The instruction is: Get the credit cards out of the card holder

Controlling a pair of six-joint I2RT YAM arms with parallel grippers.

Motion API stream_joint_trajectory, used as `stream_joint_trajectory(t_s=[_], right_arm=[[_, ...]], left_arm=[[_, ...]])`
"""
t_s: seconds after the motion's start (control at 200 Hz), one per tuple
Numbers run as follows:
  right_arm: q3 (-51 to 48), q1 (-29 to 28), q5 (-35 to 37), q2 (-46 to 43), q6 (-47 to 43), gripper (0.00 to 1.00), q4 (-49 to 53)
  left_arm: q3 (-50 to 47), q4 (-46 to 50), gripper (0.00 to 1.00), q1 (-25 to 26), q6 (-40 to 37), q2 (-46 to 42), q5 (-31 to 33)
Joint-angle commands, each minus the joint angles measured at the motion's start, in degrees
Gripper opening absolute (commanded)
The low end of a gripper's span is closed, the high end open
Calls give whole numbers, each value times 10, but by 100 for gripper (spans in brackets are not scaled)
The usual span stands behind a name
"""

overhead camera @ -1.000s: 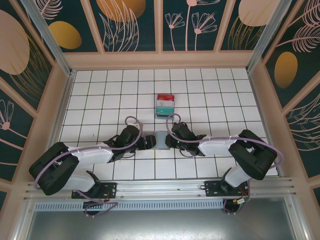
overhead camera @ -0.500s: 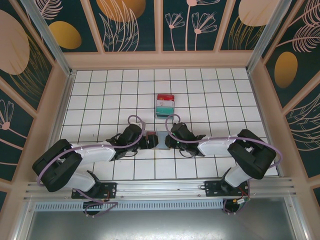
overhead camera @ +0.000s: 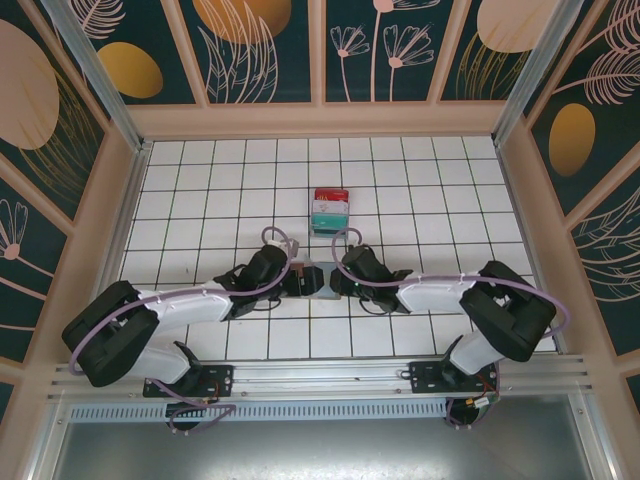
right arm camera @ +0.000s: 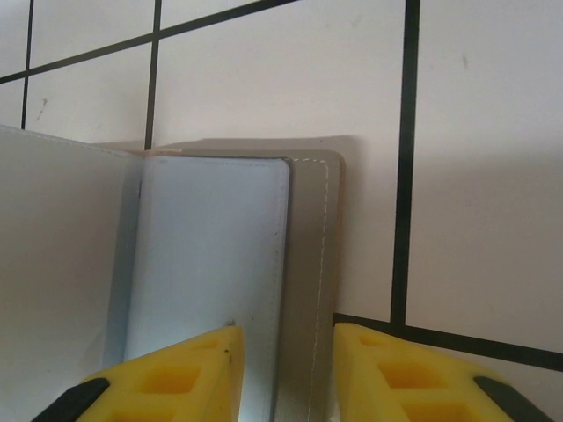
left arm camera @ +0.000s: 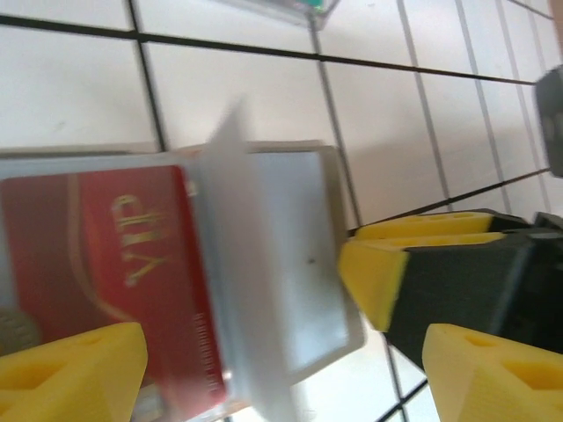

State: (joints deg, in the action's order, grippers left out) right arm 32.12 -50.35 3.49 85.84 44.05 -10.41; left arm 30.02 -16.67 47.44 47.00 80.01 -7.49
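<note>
Stitched grey card holder (right arm camera: 310,290) edge between right fingers (right arm camera: 286,374), left fingers (left arm camera: 132,352) spread.

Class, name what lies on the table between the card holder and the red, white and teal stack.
Bare white tiles, per the top view, separate the card holder from the stack.

We count one card holder (overhead camera: 316,279), one red card (left arm camera: 114,264) inside it, one stack of cards (overhead camera: 330,211) on the tabletop (overhead camera: 420,190), and two arms.
</note>
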Motion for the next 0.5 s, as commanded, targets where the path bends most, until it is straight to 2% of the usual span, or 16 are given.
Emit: stream_joint_trajectory(t_s=[0.0,0.11,0.295,0.375,0.495], right_arm=[[-6,-4,29,-30,13,34,17],[-17,-3,43,-54,18,34,25],[-35,2,62,-101,23,35,39],[-38,5,48,-114,20,37,37],[-30,5,15,-110,10,35,26]], left_arm=[[24,-35,80,14,-3,21,-29],[38,-58,71,23,2,46,-45],[54,-72,67,42,5,69,-48],[49,-61,66,42,7,59,-26],[28,-17,60,42,2,17,41]])
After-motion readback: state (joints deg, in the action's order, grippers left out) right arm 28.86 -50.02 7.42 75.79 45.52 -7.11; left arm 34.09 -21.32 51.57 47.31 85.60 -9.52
